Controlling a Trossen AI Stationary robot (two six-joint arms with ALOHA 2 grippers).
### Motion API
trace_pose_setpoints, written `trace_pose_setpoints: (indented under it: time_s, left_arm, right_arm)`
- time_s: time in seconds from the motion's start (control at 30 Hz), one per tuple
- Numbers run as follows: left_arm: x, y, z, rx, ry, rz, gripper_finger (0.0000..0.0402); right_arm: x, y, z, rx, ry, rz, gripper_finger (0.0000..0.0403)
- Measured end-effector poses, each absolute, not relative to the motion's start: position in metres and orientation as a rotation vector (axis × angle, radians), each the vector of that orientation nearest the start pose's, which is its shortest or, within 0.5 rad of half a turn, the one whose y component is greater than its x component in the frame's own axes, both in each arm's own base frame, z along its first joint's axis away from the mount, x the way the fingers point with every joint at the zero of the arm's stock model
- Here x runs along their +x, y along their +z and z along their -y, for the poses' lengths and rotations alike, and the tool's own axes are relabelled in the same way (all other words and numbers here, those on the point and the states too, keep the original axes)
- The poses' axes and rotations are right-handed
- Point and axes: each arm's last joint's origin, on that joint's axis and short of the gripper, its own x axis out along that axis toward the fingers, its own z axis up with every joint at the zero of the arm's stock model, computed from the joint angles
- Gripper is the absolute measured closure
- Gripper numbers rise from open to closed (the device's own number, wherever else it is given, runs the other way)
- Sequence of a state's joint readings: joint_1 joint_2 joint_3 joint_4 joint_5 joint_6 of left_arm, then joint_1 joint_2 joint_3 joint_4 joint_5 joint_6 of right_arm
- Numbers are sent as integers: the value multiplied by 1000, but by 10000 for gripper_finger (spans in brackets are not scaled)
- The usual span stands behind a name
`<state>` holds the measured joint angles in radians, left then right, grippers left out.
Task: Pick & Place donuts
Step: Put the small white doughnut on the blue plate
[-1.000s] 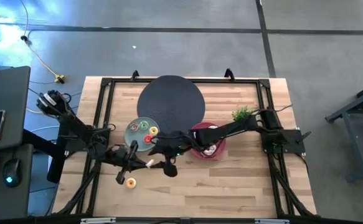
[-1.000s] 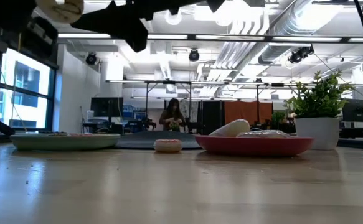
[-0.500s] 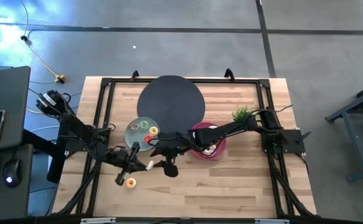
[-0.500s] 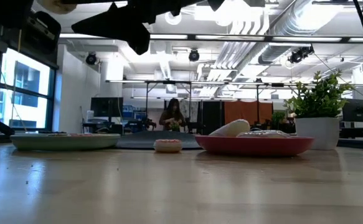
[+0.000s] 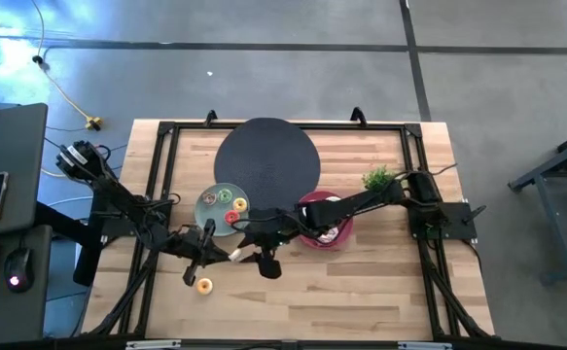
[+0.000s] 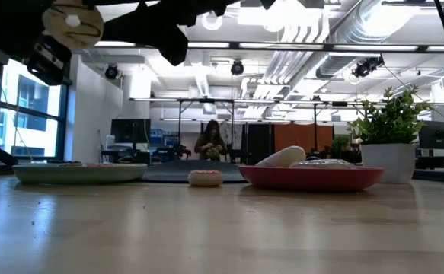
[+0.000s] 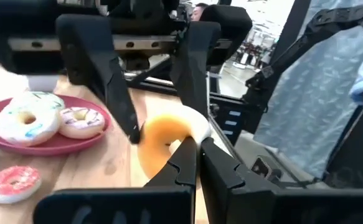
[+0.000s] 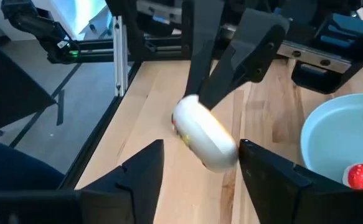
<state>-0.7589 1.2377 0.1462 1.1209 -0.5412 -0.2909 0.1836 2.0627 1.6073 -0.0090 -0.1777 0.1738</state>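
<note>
Both grippers are met over the wooden table (image 5: 361,282), in front of the grey-green plate (image 5: 210,206). Clamped shut between the fingers of the left gripper (image 7: 190,149) is a donut (image 7: 165,140) with a yellow-orange face and a white edge, held up off the table. On either side of that same donut (image 8: 205,134) the right gripper (image 8: 200,158) is set with its fingers apart, and contact with it cannot be told. Two iced donuts (image 7: 28,118) are seen lying on the pink plate (image 7: 75,144), and a pink donut (image 7: 12,183) rests on the wood just beside it. A tiny orange donut (image 5: 203,285) lies on the table below the left gripper.
</note>
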Motion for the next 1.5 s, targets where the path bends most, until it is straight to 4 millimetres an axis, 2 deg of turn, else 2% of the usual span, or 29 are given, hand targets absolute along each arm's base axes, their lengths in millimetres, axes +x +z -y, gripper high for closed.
trace_pose_setpoints:
  time_s: [0.2, 0.33, 0.7, 0.83, 1.23, 1.5]
  left_arm:
    - [150, 168, 121, -340, -207, 6, 397]
    - [150, 171, 122, -354, -216, 22, 393]
    - [150, 170, 122, -357, -226, 16, 392]
    - [150, 170, 122, -365, -232, 14, 392]
    - [151, 170, 122, -366, -206, 20, 392]
    - [152, 173, 122, -337, -176, 41, 392]
  right_arm:
    - [466, 244, -93, 124, 324, -486, 245]
    - [467, 246, -93, 83, 322, -451, 251]
    - [467, 248, -98, -7, 330, -418, 170]
    - [468, 249, -98, -43, 337, -404, 164]
    - [469, 247, -98, -51, 371, -392, 230]
    - [469, 246, -95, -41, 360, -405, 300]
